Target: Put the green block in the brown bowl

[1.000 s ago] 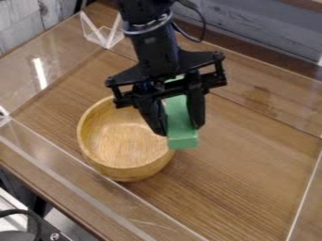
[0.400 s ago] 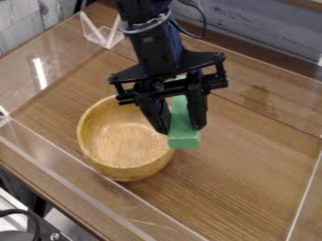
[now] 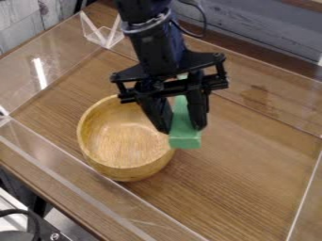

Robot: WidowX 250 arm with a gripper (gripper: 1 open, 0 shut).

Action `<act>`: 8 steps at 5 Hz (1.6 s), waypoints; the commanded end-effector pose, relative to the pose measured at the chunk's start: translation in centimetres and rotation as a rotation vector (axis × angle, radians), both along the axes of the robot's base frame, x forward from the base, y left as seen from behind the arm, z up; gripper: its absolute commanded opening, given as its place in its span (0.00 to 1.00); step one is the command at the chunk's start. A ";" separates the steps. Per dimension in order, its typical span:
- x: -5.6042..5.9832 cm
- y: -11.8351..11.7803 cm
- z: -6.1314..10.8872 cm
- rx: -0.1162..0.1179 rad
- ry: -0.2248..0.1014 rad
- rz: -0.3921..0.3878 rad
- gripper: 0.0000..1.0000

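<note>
My black gripper (image 3: 176,118) points steeply down over the right edge of the brown bowl (image 3: 120,141). It is shut on the green block (image 3: 186,127), which hangs tilted between the fingers. The block's lower end sticks out below the fingertips, just above and outside the bowl's right rim. Round and made of light wood, the bowl stands on the table with nothing visible inside it.
Clear plastic walls (image 3: 56,56) enclose the wooden tabletop (image 3: 251,141) on the left, front and back. A clear folded plastic piece (image 3: 101,33) lies at the back left. Bare wood stretches to the right of the bowl.
The gripper has rolled slightly about its own axis with the block still in it. Its position over the bowl's rim is unchanged.
</note>
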State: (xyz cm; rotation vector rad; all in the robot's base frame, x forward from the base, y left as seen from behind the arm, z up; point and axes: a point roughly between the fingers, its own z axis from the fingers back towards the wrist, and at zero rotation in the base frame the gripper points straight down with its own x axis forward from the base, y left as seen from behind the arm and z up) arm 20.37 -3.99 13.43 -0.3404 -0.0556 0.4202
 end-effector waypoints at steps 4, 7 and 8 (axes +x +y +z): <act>0.4 1.8 1.5 0.007 -0.068 -0.010 0.00; -0.7 2.4 1.2 0.014 -0.078 -0.017 0.00; -0.9 2.6 1.0 0.014 -0.079 -0.014 0.00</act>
